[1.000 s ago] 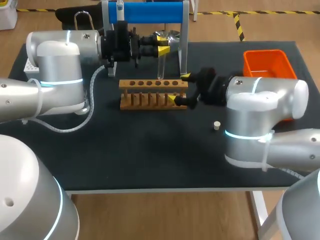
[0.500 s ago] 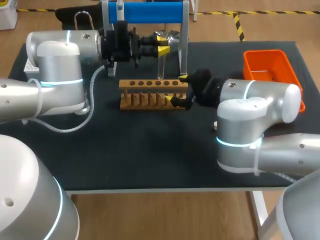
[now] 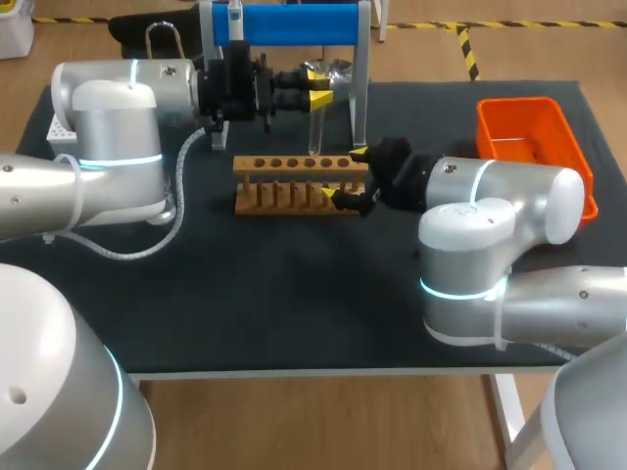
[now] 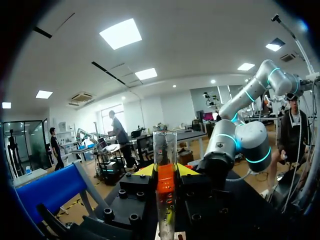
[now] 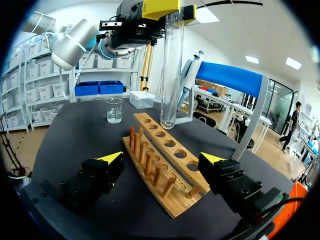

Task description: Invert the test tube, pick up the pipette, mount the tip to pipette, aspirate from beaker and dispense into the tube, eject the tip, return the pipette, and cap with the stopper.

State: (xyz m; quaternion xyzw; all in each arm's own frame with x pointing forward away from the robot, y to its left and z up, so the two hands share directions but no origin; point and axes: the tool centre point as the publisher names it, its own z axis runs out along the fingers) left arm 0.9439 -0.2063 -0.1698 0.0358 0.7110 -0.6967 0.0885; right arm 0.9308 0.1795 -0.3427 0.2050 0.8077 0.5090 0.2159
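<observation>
Item: clear glass test tube, upright with its rounded end down, hanging just above the holed wooden tube rack at the far middle of the black surface. It is clamped near its top by the left hand, likely for seating in a hole. Also: right hand, fingers wide, straddling the rack's right end and apparently clear of it, presumably to steady it.

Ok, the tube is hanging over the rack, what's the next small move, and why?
Probably close the fingers of the right gripper on the end of the rack. They stand open, one on each side of it, not touching, while the left gripper holds the tube upright just above the holes. Steadying the rack first should stop it shifting.
</observation>
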